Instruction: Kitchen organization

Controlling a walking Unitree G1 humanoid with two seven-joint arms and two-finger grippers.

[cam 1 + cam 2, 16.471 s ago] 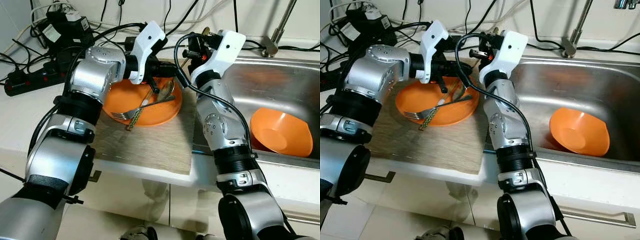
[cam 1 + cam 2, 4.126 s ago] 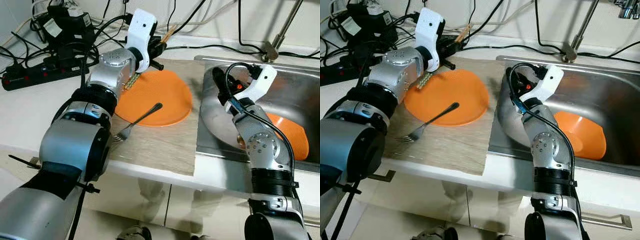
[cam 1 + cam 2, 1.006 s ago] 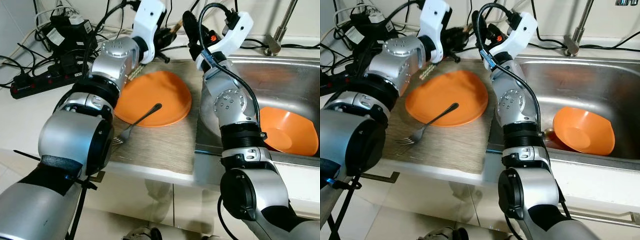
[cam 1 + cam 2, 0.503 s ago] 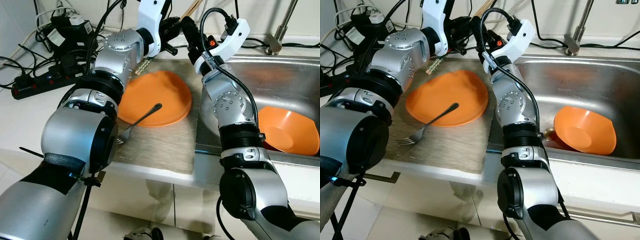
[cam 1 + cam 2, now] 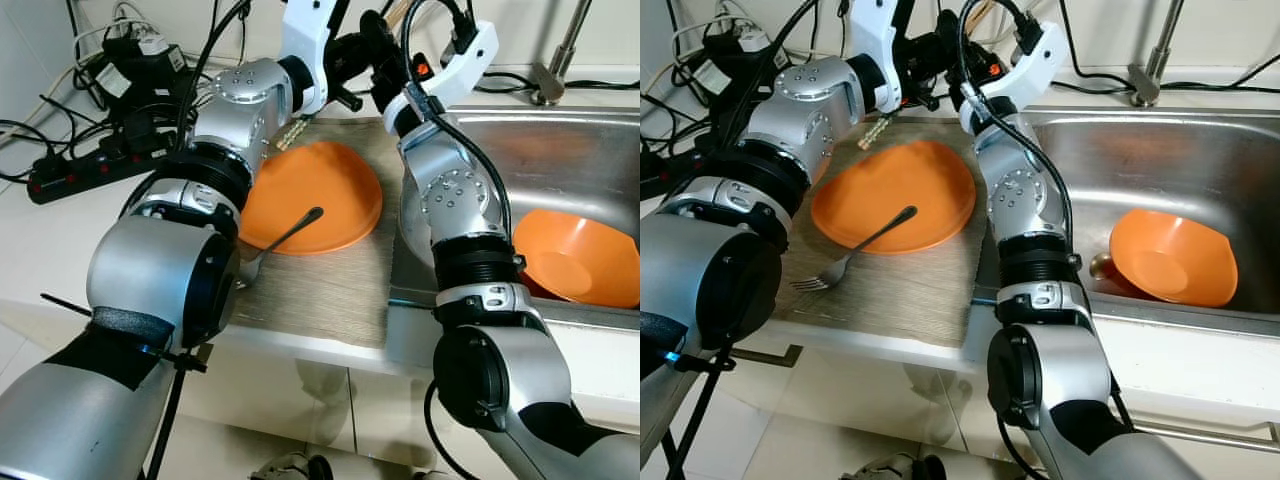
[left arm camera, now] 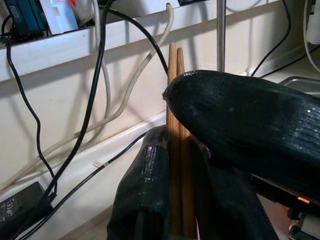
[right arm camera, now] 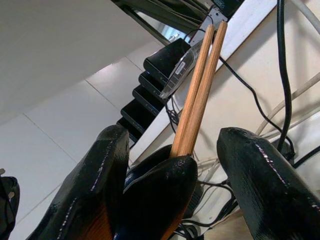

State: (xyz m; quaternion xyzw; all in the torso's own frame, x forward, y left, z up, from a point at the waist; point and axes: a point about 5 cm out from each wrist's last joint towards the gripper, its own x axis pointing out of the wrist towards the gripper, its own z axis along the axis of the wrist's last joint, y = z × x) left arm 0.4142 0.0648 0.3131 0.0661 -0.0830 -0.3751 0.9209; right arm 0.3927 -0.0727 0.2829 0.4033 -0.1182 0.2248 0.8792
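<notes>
My left gripper [image 5: 348, 52] is shut on a pair of wooden chopsticks [image 5: 876, 131] and holds them tilted above the back edge of the woven mat [image 5: 330, 290]. In the left wrist view the chopsticks [image 6: 176, 125] stand between its black fingers. My right gripper [image 7: 174, 136] is open, its fingers [image 7: 265, 190] wide apart on either side of the chopsticks [image 7: 200, 90] without touching them. An orange plate [image 5: 325, 190] lies on the mat with a fork [image 5: 855, 252] resting across its front rim.
An orange bowl [image 5: 575, 262] sits tilted in the steel sink [image 5: 1160, 150] on the right. The faucet [image 5: 1150, 70] rises behind the sink. Power strips and cables [image 5: 90, 165] crowd the counter's back left. The counter edge runs just below the mat.
My left gripper has lifted the chopsticks higher and toward the right. My right gripper has risen and closed in until its open fingers straddle them. The fork has moved to the plate's front rim; the bowl is about where it was.
</notes>
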